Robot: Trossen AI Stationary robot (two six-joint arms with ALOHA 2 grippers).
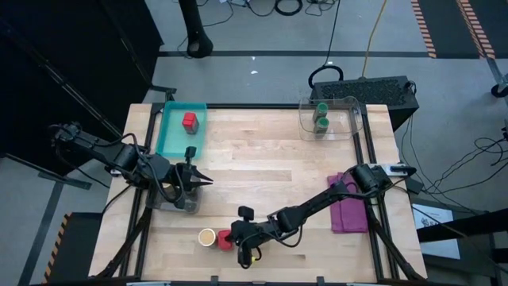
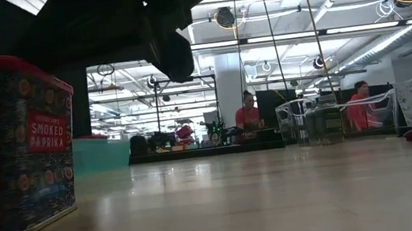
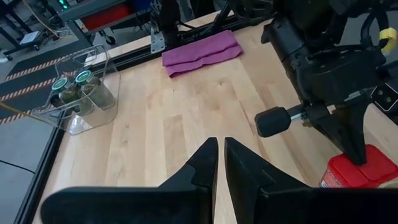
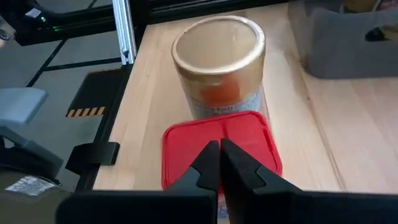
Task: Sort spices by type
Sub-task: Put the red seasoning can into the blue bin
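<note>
Near the table's front edge a red blocky spice jar [image 1: 225, 238] [image 4: 186, 155] stands beside a tan cylinder with a gold-rimmed cream top [image 1: 208, 237] [image 4: 217, 56]. My right gripper [image 1: 232, 238] [image 4: 219, 149] is shut, its tips right over this red jar's lid. Another red jar [image 1: 189, 121] stands in the teal tray [image 1: 171, 135]. Two green-lidded jars [image 1: 321, 115] [image 3: 71, 87] stand in a clear bin [image 1: 349, 111]. My left gripper [image 1: 202, 181] [image 3: 219, 152] waits shut in the air by the tray's near end. My right gripper's shut fingertips [image 3: 357, 152] come slanting down from the table's right side onto the middle of the red jar's lid [image 4: 242, 134]. Whether they touch the lid I cannot tell. The jar stands upright on the table.
A folded purple cloth [image 1: 349, 213] [image 3: 202, 53] lies at the right edge. A grey holder [image 1: 184, 203] [image 4: 339, 37] sits below my left gripper. Bare wood lies across the table's middle. People sit in the room beyond the table.
</note>
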